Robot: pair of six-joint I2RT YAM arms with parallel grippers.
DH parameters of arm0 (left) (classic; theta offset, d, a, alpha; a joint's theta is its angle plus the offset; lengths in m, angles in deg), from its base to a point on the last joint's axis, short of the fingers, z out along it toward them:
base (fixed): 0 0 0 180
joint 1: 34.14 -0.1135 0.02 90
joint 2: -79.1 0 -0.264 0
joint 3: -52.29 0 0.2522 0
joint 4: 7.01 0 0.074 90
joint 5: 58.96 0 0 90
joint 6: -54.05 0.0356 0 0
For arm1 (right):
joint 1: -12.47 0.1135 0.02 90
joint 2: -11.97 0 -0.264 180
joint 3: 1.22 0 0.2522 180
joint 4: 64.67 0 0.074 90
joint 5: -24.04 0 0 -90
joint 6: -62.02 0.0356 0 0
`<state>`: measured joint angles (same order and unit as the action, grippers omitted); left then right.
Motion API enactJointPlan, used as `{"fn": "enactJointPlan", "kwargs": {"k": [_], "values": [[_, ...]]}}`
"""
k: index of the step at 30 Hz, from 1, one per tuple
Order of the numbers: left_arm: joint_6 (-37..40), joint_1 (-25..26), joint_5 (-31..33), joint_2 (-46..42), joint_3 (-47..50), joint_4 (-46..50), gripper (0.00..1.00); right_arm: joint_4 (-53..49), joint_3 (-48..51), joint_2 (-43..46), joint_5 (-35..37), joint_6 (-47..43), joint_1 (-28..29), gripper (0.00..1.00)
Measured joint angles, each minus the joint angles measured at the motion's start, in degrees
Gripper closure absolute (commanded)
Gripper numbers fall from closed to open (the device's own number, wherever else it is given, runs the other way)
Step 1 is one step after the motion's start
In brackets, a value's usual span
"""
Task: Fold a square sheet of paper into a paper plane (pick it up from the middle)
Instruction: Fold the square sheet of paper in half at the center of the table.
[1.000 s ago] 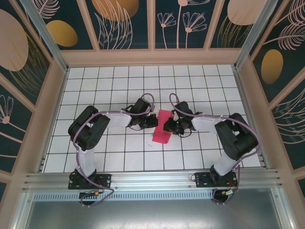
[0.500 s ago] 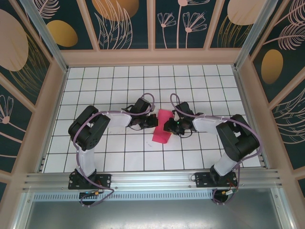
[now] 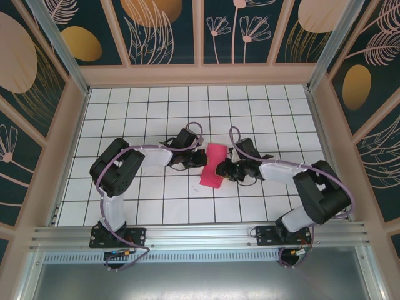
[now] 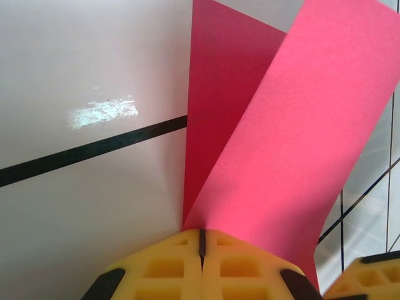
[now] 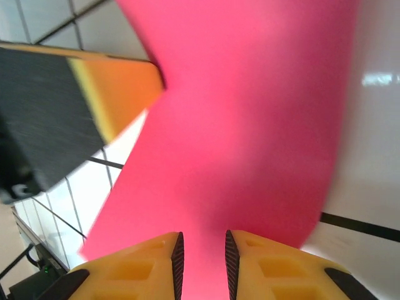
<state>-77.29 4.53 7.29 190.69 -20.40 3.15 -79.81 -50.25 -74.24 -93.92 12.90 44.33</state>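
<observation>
Your right wrist view is blurred: the right gripper (image 5: 202,245) shows a narrow gap over the square sheet of paper (image 3: 212,165), so you cannot tell whether it pinches. The left gripper (image 4: 201,247), at the sheet's 9 o'clock, is clamped on the folded edge. Since half a second ago your right arm swung toward 4 o'clock, while the sheet stayed mid-table.

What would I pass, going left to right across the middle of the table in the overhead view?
left arm → left pincer → red paper → right pincer → right arm
</observation>
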Motion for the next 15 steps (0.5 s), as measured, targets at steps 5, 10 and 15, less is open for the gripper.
{"fn": "enactJointPlan", "kwargs": {"k": [5,10,15], "values": [[0.22,0.0,-0.04,0.07,-0.02,0.0,0.92,0.79,0.92,-2.36,0.2,0.15,-0.07,0.72],[0.33,-0.04,-0.11,0.15,-0.13,0.0,0.92,0.7,0.94,-2.29,0.48,0.15,-0.04,0.72],[0.63,-0.04,-0.22,0.22,-0.28,0.02,0.92,-0.24,0.92,0.17,1.07,0.44,0.59,0.71]]}}
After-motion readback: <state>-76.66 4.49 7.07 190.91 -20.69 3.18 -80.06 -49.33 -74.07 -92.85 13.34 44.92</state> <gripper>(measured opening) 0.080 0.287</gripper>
